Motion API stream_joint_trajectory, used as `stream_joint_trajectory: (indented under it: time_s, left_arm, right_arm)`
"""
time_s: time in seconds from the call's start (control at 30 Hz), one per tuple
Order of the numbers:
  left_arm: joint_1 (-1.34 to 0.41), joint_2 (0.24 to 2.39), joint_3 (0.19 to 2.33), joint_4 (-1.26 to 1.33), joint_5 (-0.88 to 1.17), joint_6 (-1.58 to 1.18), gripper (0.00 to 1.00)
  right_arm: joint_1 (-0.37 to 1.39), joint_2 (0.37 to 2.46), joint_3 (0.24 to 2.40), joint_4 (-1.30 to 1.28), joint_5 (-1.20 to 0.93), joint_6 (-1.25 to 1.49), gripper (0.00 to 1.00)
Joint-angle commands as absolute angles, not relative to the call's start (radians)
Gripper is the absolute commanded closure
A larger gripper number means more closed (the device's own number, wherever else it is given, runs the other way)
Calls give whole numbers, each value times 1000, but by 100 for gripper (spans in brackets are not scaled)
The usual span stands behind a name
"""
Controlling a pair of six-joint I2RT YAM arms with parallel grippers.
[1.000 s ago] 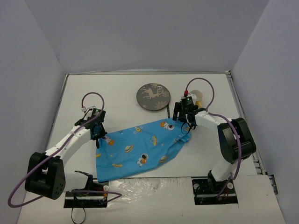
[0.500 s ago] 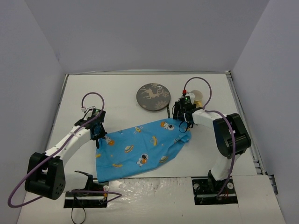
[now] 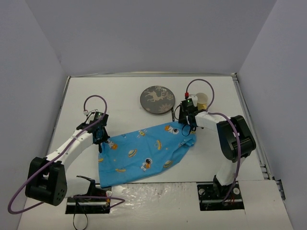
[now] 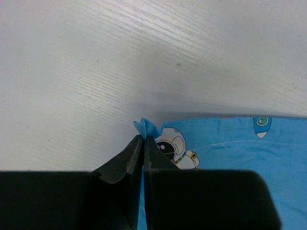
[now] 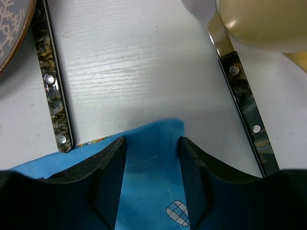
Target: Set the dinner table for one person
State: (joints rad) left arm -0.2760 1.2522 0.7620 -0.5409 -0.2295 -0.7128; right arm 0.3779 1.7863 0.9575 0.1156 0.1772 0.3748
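Observation:
The dinner table (image 3: 120, 91) is a large white top with a thin metal rim. A blue cartoon-print placemat (image 3: 144, 153) lies on it, skewed and rumpled. My left gripper (image 3: 100, 140) is shut on the placemat's left corner; in the left wrist view the jaws (image 4: 143, 138) pinch a small fold of blue cloth (image 4: 230, 148). My right gripper (image 3: 186, 130) is open over the placemat's right corner. In the right wrist view its fingers (image 5: 152, 141) straddle the cloth corner (image 5: 148, 163), closing on it.
A dark round plate (image 3: 157, 99) with a pale deer pattern sits behind the placemat. A cream cup (image 3: 202, 100) stands behind the right gripper and also shows in the right wrist view (image 5: 268, 24). Two marbled cutlery handles (image 5: 53, 91) (image 5: 244, 105) lie either side of the right gripper.

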Motion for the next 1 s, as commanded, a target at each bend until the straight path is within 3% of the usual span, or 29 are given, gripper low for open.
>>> stream_joint_trajectory:
  time_s: [0.0, 0.17, 0.33, 0.6, 0.97]
  left_arm:
    - [-284, 1208, 781, -529, -245, -707, 100]
    - [-284, 1188, 811, -550, -250, -704, 100]
    - [-284, 1121, 894, -597, -260, -660, 100]
    - [-282, 996, 1289, -710, -379, -435, 100]
    - [-282, 900, 1573, -656, -547, -211, 100]
  right_arm:
    - [390, 1838, 960, 17, 159, 385, 68]
    - [394, 1787, 964, 1, 202, 386, 99]
    - [431, 1652, 1044, -124, 332, 351, 100]
    - [578, 1377, 1240, -243, 462, 302, 100]
    - [664, 1212, 1427, -201, 260, 239, 100]
